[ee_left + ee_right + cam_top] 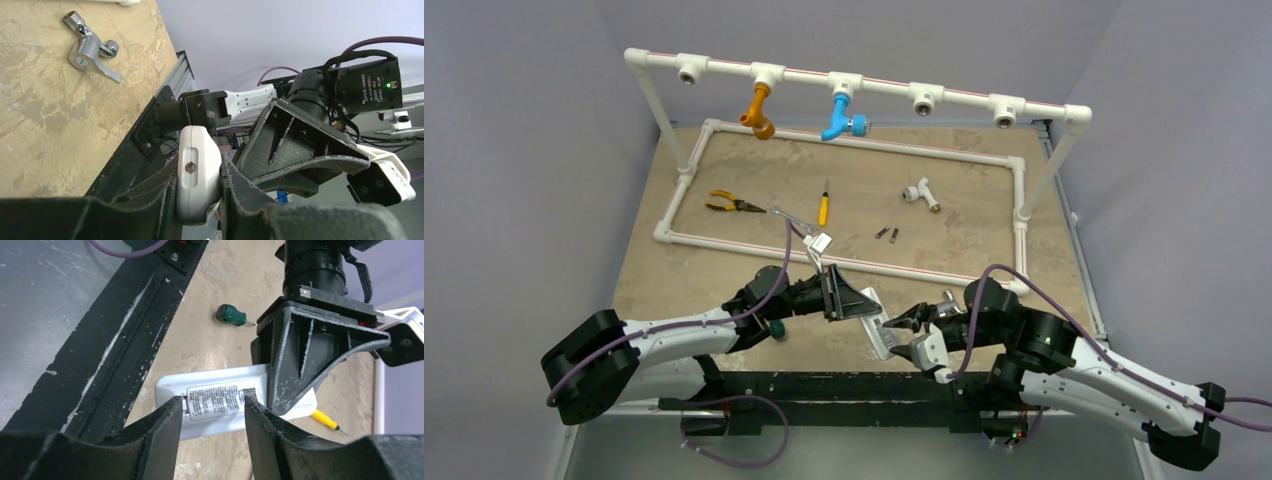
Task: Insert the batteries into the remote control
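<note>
The left gripper (849, 297) is clamped on the remote control (874, 320), holding it off the table (724, 270) near the front edge, between the two arms. In the left wrist view the handset (197, 150) shows edge-on, squeezed between the two dark fingers (240, 190). The right gripper (210, 405) faces the flat side of the remote control that carries a printed label (220, 399). Its jaws are spread, one finger to each side of the label, with nothing pinched between them. Whether the fingertips actually touch the plastic is hard to tell from this angle.

The batteries (887, 235) lie side by side on the table, well beyond the grippers and inside the white pipe frame (844, 262). A silver wrench sits to their left, near a yellow-handled screwdriver (824, 206). Yellow-handled pliers (729, 205) lie farther left, and a white pipe tee (919, 192) lies to the right. A green-handled screwdriver (231, 316) rests beside the left arm.
</note>
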Robot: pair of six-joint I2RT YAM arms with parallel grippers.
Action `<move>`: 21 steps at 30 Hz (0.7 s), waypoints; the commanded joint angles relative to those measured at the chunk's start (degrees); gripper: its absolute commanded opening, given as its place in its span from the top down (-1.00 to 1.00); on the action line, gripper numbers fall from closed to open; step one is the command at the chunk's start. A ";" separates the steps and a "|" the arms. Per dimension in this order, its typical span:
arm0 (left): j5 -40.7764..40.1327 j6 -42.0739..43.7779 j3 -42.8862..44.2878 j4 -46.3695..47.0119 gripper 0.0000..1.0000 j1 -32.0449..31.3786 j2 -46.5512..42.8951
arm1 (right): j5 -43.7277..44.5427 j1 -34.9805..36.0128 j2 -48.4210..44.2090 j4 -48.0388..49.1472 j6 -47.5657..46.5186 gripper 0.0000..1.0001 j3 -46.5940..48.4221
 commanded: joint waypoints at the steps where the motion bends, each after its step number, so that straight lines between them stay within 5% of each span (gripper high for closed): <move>1: 0.44 -0.05 2.58 3.03 1.00 -0.34 -0.17 | -2.65 -0.08 1.47 -1.16 0.76 0.06 2.63; 21: 0.88 -2.14 2.21 6.81 1.00 -0.28 0.98 | 2.73 -0.10 2.11 0.33 -1.75 0.12 1.45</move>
